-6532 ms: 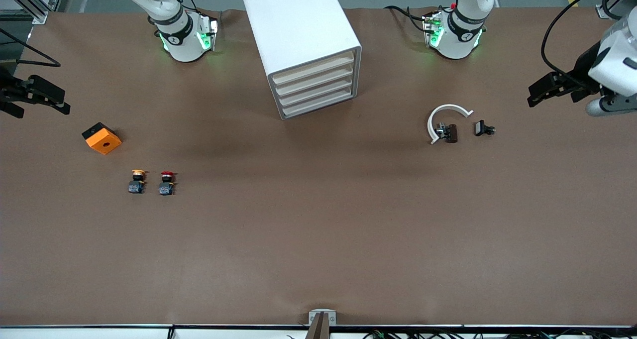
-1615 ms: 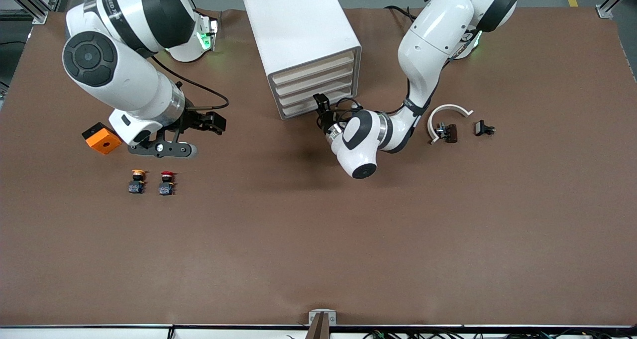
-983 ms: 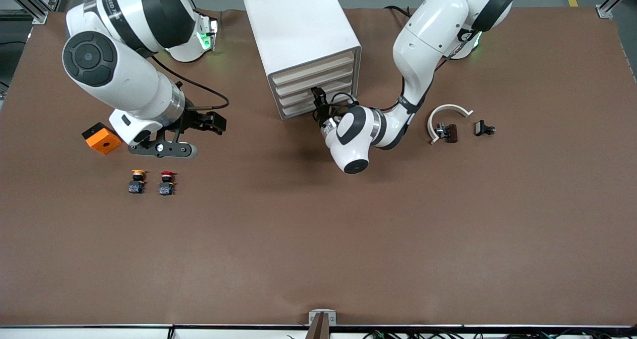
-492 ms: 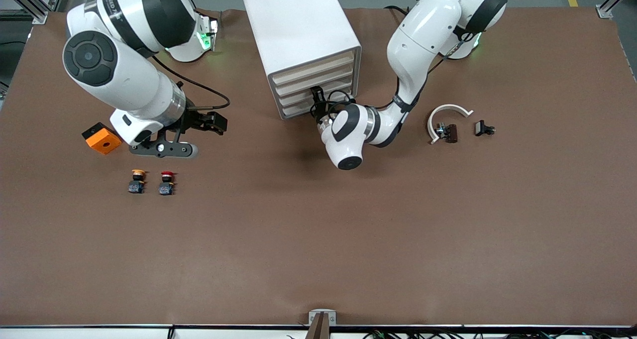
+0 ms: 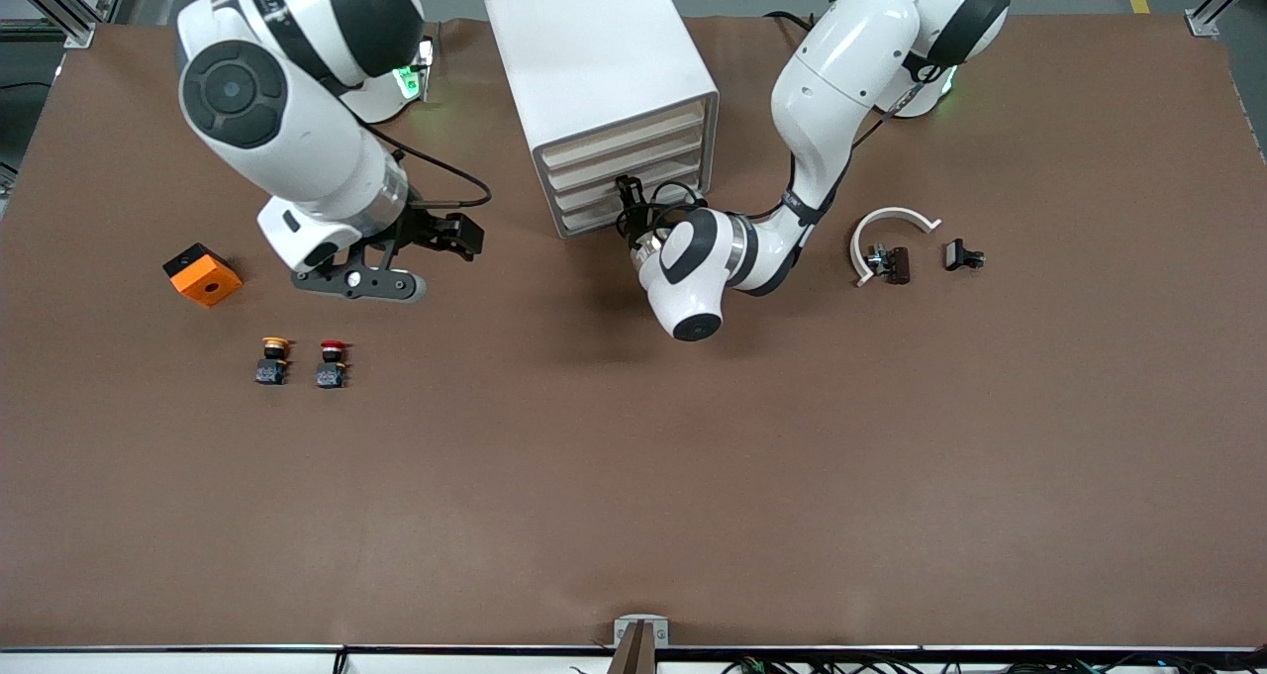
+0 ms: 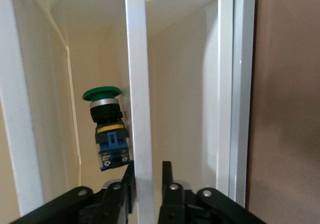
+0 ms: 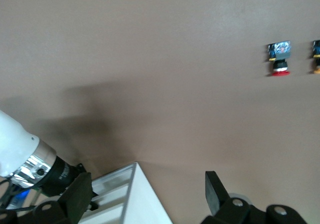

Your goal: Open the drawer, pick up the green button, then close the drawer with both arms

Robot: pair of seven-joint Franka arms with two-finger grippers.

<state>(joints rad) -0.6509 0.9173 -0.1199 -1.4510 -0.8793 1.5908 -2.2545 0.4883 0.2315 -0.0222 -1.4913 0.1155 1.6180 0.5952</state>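
The white cabinet (image 5: 594,50) stands at the back middle of the table, and its lowest drawer (image 5: 604,221) looks flush with the three above. My left gripper (image 5: 628,197) is at the front of the second drawer from the bottom. In the left wrist view my left gripper (image 6: 148,173) straddles the drawer's white front wall (image 6: 138,84), one finger touching it and a small gap at the other. The green button (image 6: 107,126) lies inside the drawer. My right gripper (image 5: 463,237) is open and empty over the table beside the cabinet, toward the right arm's end; its jaws (image 7: 147,194) are spread wide.
An orange block (image 5: 203,274), a yellow-orange-capped button (image 5: 273,359) and a red-capped button (image 5: 332,362) lie toward the right arm's end. A white curved piece (image 5: 891,221) with a dark part (image 5: 894,264) and a small black part (image 5: 962,255) lie toward the left arm's end.
My right arm has swung toward the cabinet with its gripper still open. My left gripper moved up to the front of the second drawer from the bottom earlier and has barely moved in the last half second.
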